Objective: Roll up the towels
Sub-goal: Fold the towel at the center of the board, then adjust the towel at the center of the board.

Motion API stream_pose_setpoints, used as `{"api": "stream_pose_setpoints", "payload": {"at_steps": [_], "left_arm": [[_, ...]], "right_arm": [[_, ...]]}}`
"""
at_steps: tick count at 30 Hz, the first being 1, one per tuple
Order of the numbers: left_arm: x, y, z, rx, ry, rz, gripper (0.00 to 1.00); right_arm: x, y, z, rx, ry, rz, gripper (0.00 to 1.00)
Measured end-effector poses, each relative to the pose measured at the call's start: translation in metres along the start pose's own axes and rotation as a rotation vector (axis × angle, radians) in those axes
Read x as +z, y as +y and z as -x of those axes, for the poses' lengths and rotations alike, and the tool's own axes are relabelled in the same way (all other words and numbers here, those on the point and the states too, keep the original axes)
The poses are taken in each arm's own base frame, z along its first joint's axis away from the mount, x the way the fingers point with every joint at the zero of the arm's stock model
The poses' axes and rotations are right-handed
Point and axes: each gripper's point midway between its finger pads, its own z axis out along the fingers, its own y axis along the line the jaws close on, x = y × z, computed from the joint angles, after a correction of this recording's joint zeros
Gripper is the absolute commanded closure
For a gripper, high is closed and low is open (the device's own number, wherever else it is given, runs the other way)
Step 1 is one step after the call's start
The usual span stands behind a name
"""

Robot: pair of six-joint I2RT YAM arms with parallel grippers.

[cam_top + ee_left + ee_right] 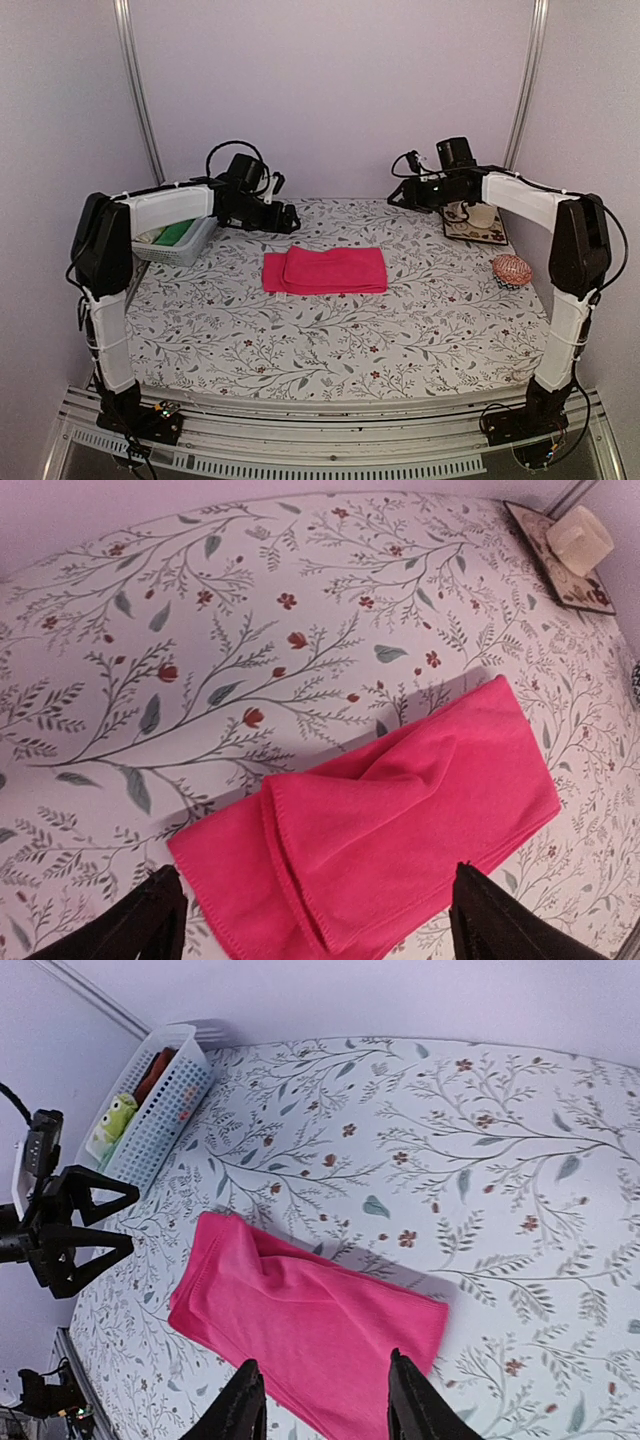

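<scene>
**A:** So, the left gripper (290, 222): what state is it in?

**B:** Spread wide, with nothing between its fingers (150, 920). It sits over the far left of the table (300, 350) and points right.

**A:** And the right gripper (395, 197)?

**B:** Partly open and also empty. Its wrist view shows a clear gap between the two fingers (245, 1405), and neither presses on anything. It sits over the far right and points left, facing the other gripper.

**A:** Where is the towel (325, 271)?

**B:** The pink one lies flat near the middle of the table, between the two grippers and nearer than both. Neither touches it. It is folded, long side running left to right. The top layer sits a little to the right, so a strip of the lower layer shows along the left end and the near edge.

**A:** Any roll in it?

**B:** No. It lies in flat layers with a soft crease across the top.

**A:** What is farther out?

**B:** A pale basket (185, 250) stands at the far left, behind the left arm. It holds a green bundle (112, 1120) and a red bundle (155, 1070), though I cannot tell just what they are. At the far right a cream block (580, 535) stands on a dark patterned mat (480, 232). A round red-orange pad (511, 270) lies by the right edge, well apart from the towel.
</scene>
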Motion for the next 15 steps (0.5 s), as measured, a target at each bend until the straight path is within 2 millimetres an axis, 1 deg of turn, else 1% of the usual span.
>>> {"api": "stream_pose_setpoints", "payload": {"at_steps": [1,3,5,6,9,13,15], "left_arm": [[0.012,-0.007,0.000,-0.002,0.009,-0.024,0.12],[0.035,-0.015,-0.009,-0.014,0.048,-0.052,0.15],[0.052,-0.019,-0.025,-0.027,0.097,-0.062,0.20],[0.059,-0.019,-0.033,-0.033,0.120,-0.064,0.21],[0.071,-0.019,-0.050,-0.053,0.176,-0.065,0.26],[0.076,-0.017,-0.055,-0.066,0.195,-0.055,0.30],[0.076,-0.016,-0.056,-0.070,0.198,-0.048,0.29]], "right_arm": [[-0.014,-0.009,0.003,0.001,-0.017,-0.035,0.53],[-0.034,-0.019,0.001,0.002,-0.029,-0.088,0.51],[-0.041,-0.022,-0.007,0.001,-0.019,-0.111,0.50],[-0.042,-0.023,-0.013,0.004,-0.005,-0.119,0.50],[-0.039,-0.028,-0.032,0.018,0.042,-0.134,0.50],[-0.036,-0.033,-0.049,0.038,0.083,-0.144,0.51],[-0.036,-0.034,-0.052,0.042,0.090,-0.145,0.51]]}}
